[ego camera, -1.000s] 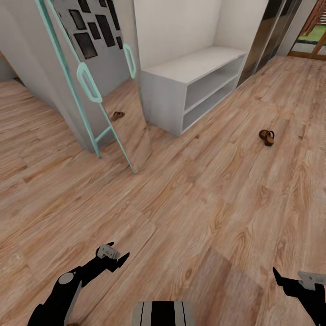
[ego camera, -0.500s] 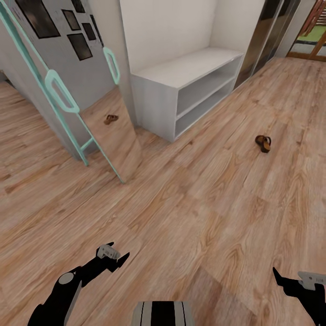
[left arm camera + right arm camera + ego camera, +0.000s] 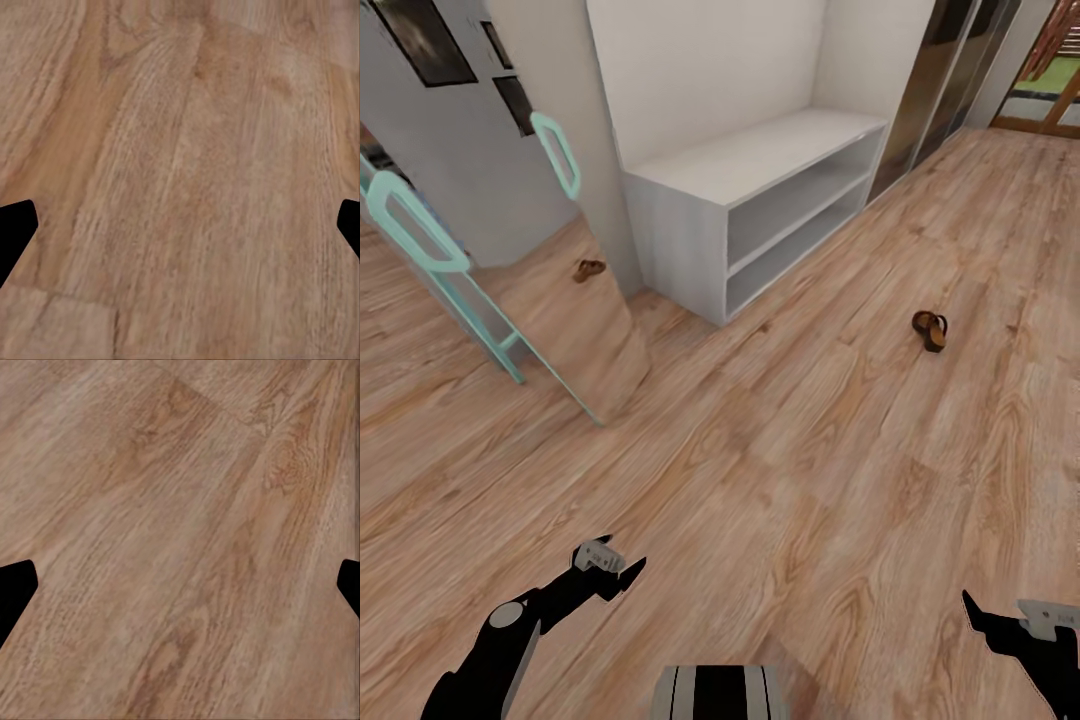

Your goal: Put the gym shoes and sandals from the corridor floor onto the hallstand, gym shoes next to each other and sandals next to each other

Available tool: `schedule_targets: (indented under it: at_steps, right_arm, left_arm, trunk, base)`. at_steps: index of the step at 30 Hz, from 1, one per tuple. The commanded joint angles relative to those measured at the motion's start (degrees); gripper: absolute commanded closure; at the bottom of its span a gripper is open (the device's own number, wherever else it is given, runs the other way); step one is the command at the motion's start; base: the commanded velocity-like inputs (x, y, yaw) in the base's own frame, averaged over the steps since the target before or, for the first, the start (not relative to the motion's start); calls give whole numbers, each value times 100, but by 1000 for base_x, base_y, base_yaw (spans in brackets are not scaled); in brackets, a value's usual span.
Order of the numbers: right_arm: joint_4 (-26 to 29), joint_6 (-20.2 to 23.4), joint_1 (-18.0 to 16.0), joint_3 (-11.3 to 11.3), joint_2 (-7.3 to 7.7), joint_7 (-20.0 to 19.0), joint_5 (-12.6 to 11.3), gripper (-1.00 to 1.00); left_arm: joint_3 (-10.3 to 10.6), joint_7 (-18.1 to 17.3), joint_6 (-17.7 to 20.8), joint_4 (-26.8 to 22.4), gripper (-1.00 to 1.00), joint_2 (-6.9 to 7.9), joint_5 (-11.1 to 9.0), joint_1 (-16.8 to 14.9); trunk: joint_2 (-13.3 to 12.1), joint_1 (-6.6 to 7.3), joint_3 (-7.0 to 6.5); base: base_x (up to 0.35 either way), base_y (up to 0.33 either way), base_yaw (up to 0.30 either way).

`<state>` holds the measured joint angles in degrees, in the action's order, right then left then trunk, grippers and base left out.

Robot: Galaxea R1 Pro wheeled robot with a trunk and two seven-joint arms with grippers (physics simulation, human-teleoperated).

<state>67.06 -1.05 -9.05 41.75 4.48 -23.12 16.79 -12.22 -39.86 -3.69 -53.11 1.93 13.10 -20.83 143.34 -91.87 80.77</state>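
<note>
One dark brown sandal (image 3: 930, 330) lies on the wood-plank corridor floor (image 3: 790, 450), right of a low grey-white unit (image 3: 750, 200) with a flat top and two open shelf levels. A white panel rises behind the unit, and its upper part is cut off. The gym shoes and the second sandal are out of view. My left gripper (image 3: 615, 567) hangs open over bare floor at the lower left, far from the sandal. My right gripper (image 3: 1000, 615) is open at the lower right. In both wrist views the black fingertips (image 3: 16, 232) (image 3: 16, 592) stand wide apart over planks.
A tall mirror with a mint-green frame (image 3: 550, 300) leans left of the unit and reflects the sandal (image 3: 589, 269). Dark glossy doors (image 3: 930, 90) stand right of the unit, with a doorway (image 3: 1050, 80) beyond. Open floor stretches between me and the unit.
The near things have slid left and down, so I have moved forward and to the right; mirror, unit and sandal keep their places relative to each other. Both arms hold the same pose.
</note>
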Motion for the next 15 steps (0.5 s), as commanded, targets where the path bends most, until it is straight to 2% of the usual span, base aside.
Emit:
schedule_targets:
  at_steps: [1,15]
  right_arm:
    - [0,0,0,0,0,0,0,-100]
    - [-7,2,0,-2,0,-5,0,-100]
  left_arm:
    - [0,3,0,1,-100,0,0,0]
    - [0,268,2,48,-100,-5,-32,0]
  trunk:
    - [0,0,0]
    - [0,0,0]
  base:
    - [224,-272,0]
    - [222,-273,0]
